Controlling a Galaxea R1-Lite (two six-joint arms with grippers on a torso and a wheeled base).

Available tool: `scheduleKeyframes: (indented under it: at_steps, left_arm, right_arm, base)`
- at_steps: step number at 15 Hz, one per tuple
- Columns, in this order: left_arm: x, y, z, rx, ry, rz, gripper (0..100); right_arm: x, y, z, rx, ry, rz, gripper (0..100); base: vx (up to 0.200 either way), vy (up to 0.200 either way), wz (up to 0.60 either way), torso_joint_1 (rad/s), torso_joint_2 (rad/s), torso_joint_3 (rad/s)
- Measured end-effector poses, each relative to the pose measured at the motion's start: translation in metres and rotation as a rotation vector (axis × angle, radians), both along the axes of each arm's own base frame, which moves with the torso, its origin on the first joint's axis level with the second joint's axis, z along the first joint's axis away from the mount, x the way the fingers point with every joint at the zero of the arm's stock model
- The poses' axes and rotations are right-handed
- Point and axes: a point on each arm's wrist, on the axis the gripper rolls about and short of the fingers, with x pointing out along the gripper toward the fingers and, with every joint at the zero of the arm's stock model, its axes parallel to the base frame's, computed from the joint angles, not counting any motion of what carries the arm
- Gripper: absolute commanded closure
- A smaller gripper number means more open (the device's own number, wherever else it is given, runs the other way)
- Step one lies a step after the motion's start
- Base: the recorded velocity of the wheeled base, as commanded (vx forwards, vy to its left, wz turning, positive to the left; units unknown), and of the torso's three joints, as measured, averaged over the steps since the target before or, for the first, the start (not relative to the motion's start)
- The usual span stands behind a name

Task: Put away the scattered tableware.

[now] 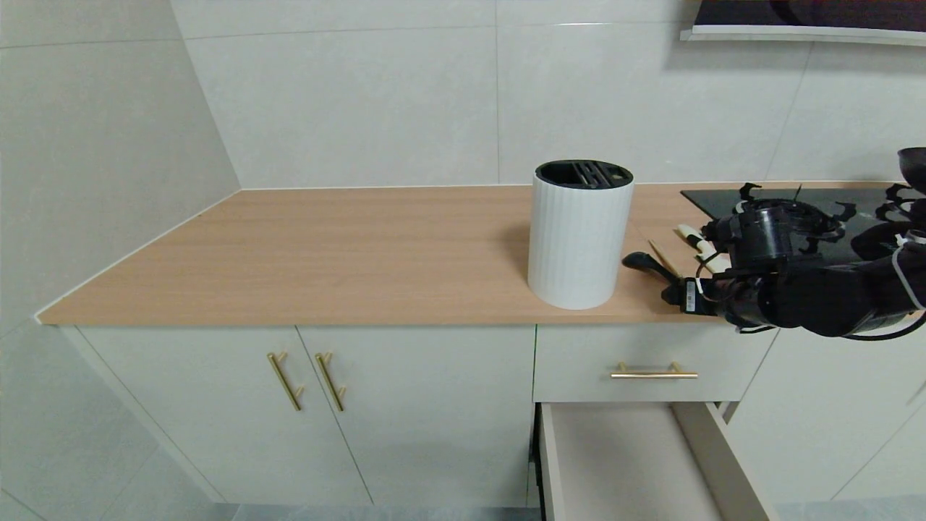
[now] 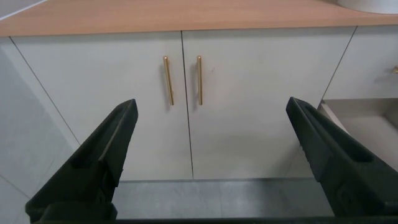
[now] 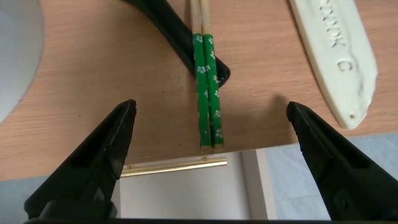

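A pair of wooden chopsticks (image 3: 208, 93) with green patterned ends lies at the counter's front edge, resting over a black utensil handle (image 3: 180, 37). My right gripper (image 3: 208, 165) hovers open just above them, one finger on each side. A white knife handle (image 3: 339, 56) lies beside them. In the head view the chopsticks (image 1: 662, 257), the black utensil (image 1: 640, 262) and the white handle (image 1: 694, 242) lie right of the white ribbed utensil holder (image 1: 579, 239), with the right gripper (image 1: 678, 293) at the counter edge. My left gripper (image 2: 211, 168) is open and empty, facing the cabinet doors (image 2: 186, 106).
A black gas hob (image 1: 788, 206) occupies the counter's far right. Below the counter a drawer (image 1: 622, 463) stands pulled open under a shut drawer with a gold handle (image 1: 653, 374). The wooden counter (image 1: 325, 253) left of the holder is bare.
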Motion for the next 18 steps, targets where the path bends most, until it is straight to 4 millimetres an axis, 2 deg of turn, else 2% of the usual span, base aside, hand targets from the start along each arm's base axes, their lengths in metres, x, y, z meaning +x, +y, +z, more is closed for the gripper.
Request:
scheduleKeyframes:
  at_steps: [1,12,14,18]
  left_arm:
    - [0.0,0.0,0.0,0.0,0.0,0.0,0]
    - [0.0,0.0,0.0,0.0,0.0,-0.001,0]
    - [0.0,0.0,0.0,0.0,0.0,-0.001,0]
    - [0.0,0.0,0.0,0.0,0.0,0.0,0]
  right_arm:
    - [0.0,0.0,0.0,0.002,-0.002,0.0,100]
    - [-0.004,0.0,0.007,0.021,-0.015,-0.008,100]
    - [-0.013,0.0,0.014,0.03,-0.023,-0.008,100]
    - [-0.057,-0.003,0.036,0.033,-0.014,0.01,100]
  base:
    - [0.0,0.0,0.0,0.0,0.0,0.0]
    - [0.0,0.0,0.0,0.0,0.0,0.0]
    - [0.0,0.0,0.0,0.0,0.0,0.0]
    - [0.0,0.0,0.0,0.0,0.0,0.0]
